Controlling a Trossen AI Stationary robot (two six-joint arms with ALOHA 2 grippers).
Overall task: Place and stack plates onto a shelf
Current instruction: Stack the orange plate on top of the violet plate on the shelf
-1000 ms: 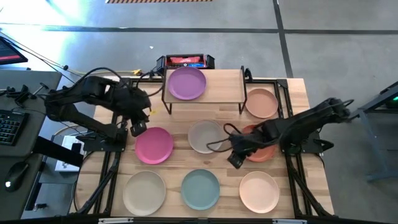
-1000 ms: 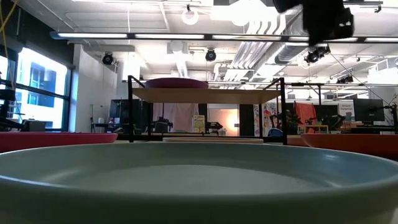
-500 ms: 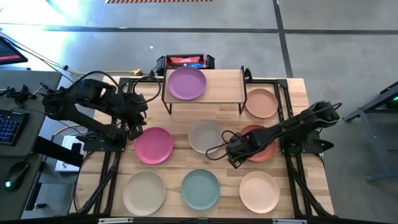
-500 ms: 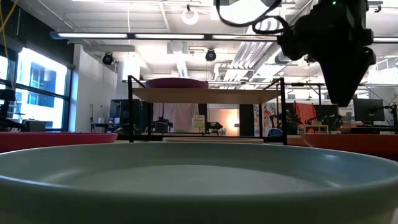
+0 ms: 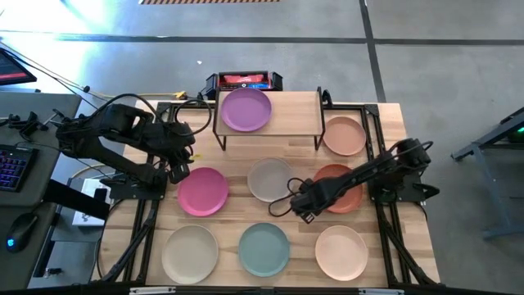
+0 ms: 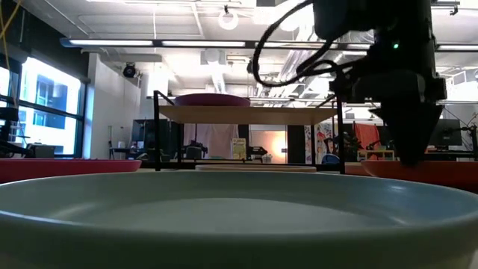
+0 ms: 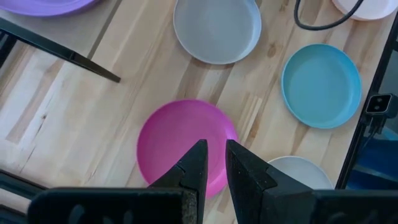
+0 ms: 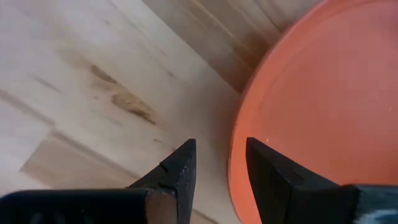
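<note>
Right arm has dropped lower over the last second and slid toward the edge of the terracotta plate (image 5: 342, 188); left arm barely shifted. Right claw (image 5: 304, 210) now sits low at that plate's rim, on the side facing the grey plate (image 5: 269, 179), fingers apart with the rim edge lying between them in the wrist view (one finger over bare wood, one (image 8: 273, 180) over the plate). Not clamped on anything. Left claw (image 5: 178, 170) hovers above the pink plate (image 5: 203, 191), fingers nearly together with a narrow gap, holding nothing.

Shelf (image 5: 303, 115) stands at the far middle of the surface (image 5: 237, 156); purple plate (image 5: 246, 110) rests on its left half, right half bare. Peach plate (image 5: 344, 135) lies on the surface just beside the shelf's right end. Near row: beige plate (image 5: 190, 252), teal plate (image 5: 264, 248), cream plate (image 5: 341, 251), all flat and apart from each other. Low view is mostly filled by the teal plate's rim, shelf visible behind it.
</note>
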